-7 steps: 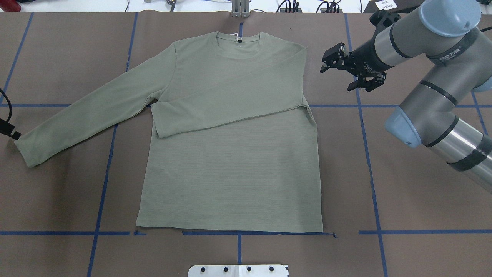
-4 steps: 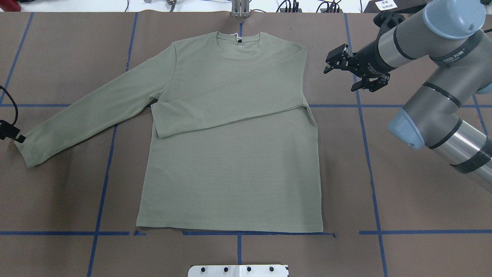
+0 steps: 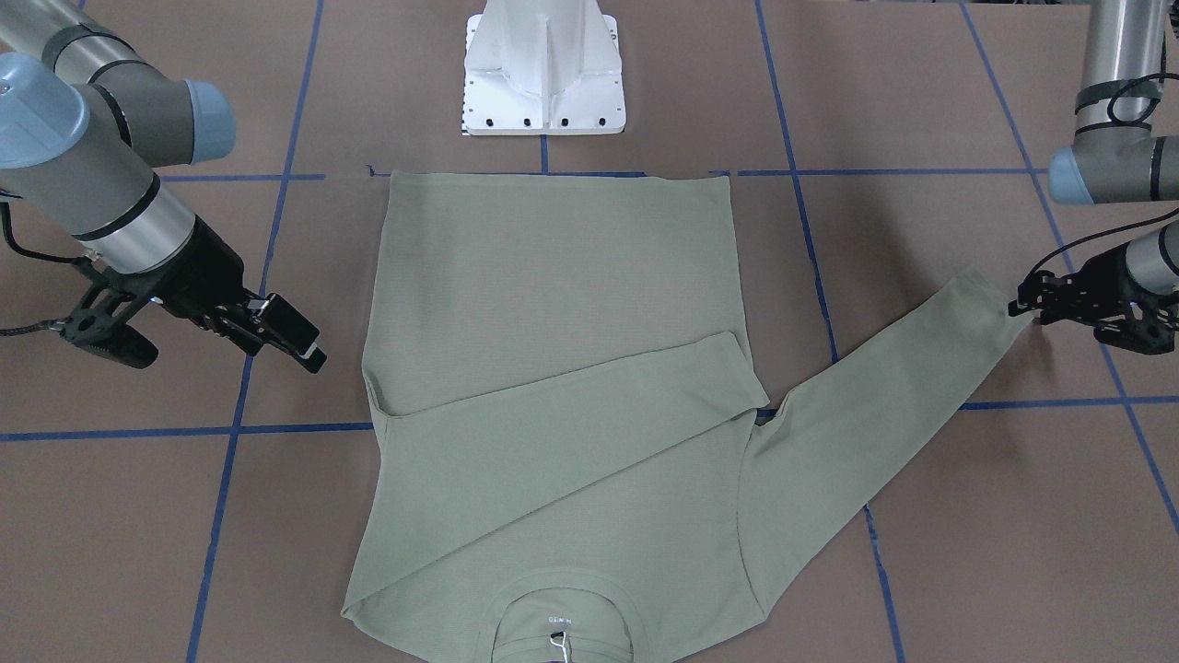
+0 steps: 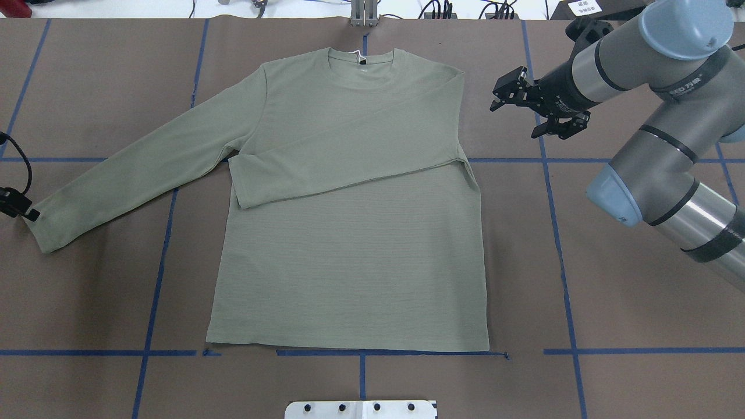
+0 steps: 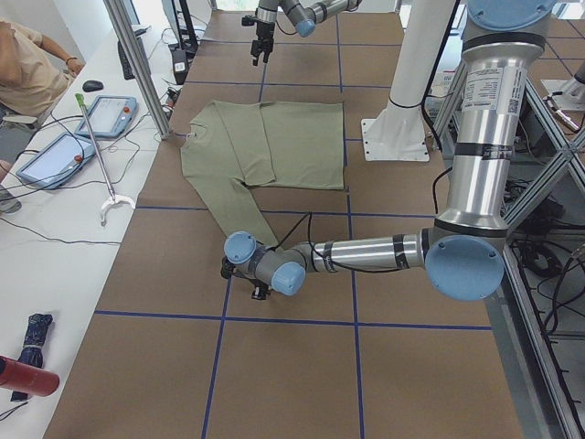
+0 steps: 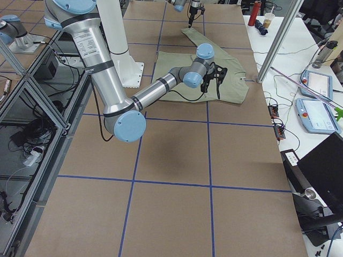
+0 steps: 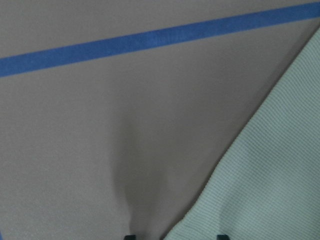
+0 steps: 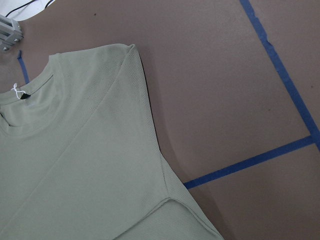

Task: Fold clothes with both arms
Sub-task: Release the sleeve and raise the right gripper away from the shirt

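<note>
1. Where brown paper crossed by blue tape lines [image 4: 87,352] fills your overhead view, log that as the tabletop [image 4: 87,291]; every item below sits on or over it.
2. Shirt [image 4: 349,262]: pale sage-green, long-sleeved, lying flat at the middle of the tabletop, hem toward the robot, round neck toward the far edge. You will find its right sleeve [image 4: 349,154] folded slantwise across the chest, cuff ending by the opposite armpit. Its left sleeve [image 4: 134,174] stretches out straight over the tabletop.
3. Right arm [image 4: 657,145]: silver-grey tube with light-blue joint caps, reaching in beside the shirt's right shoulder, clear of the cloth.
4. Left arm [image 5: 366,253]: same build, stretched low toward the end of the outstretched sleeve.
5. Pedestal base [image 3: 543,74]: white metal, standing near the hem, apart from the shirt.
6. Right tool [image 4: 513,120]: black, jaws apart, gripping nothing, held over bare tabletop near the shoulder seam.
7. Left tool [image 7: 175,234]: black, at the cuff of the outstretched sleeve. Its wrist view shows you two fingertips apart, one over cloth, the other over brown paper, with the cuff's edge running between them. Whether the tips touch the cloth, you cannot tell.
8. Neck tag [image 8: 17,91]: white, small, inside the back of the collar.
</note>
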